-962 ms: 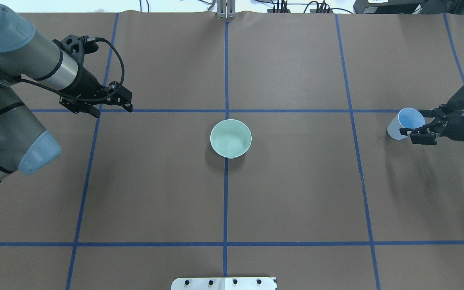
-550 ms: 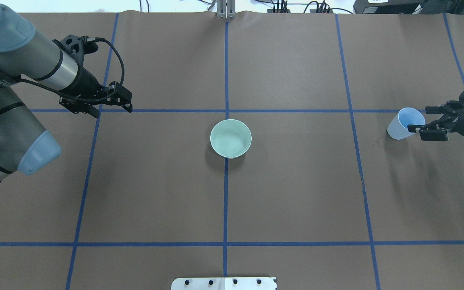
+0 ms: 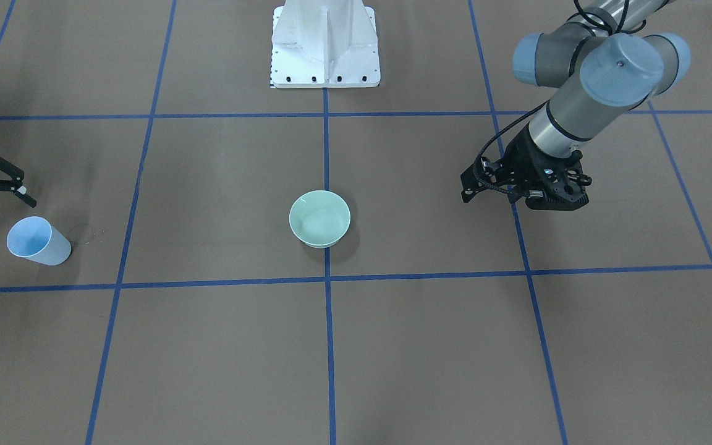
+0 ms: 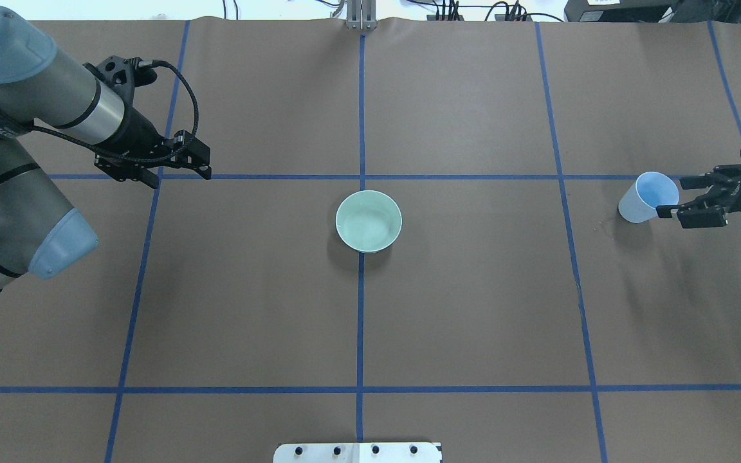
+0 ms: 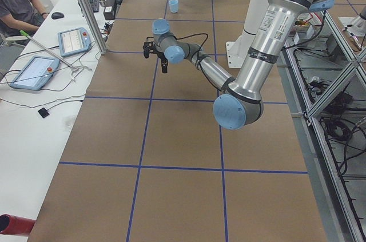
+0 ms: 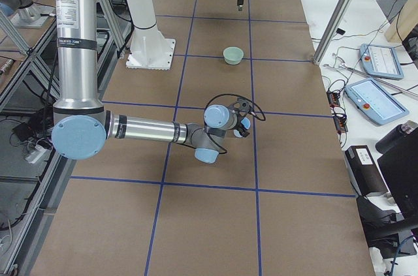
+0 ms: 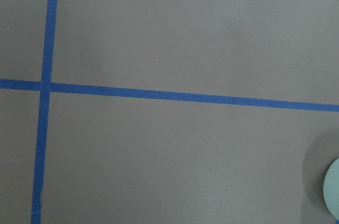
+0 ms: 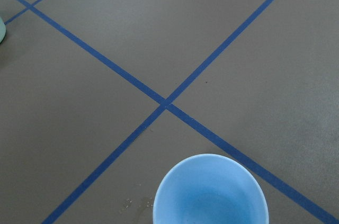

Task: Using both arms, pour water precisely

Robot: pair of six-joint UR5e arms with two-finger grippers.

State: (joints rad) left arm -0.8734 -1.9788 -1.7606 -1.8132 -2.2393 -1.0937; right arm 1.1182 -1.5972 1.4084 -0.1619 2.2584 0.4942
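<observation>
A pale green round ceramic bowl (image 4: 345,202) sits mid-table. Faint glare inside it is probably the water (image 3: 317,217). A light-blue plastic cup (image 4: 634,207) stands upright, well apart from the bowl on the robot's right, and looks empty from the wrist view. Judging by this, the pour seems finished, with some handling of the bowl left. The right gripper (image 4: 670,197) is just beside the cup, jaws spread wide and gripping nothing. The left gripper (image 4: 181,177) hangs well apart on the bowl's opposite side, jaws apart and empty.
</observation>
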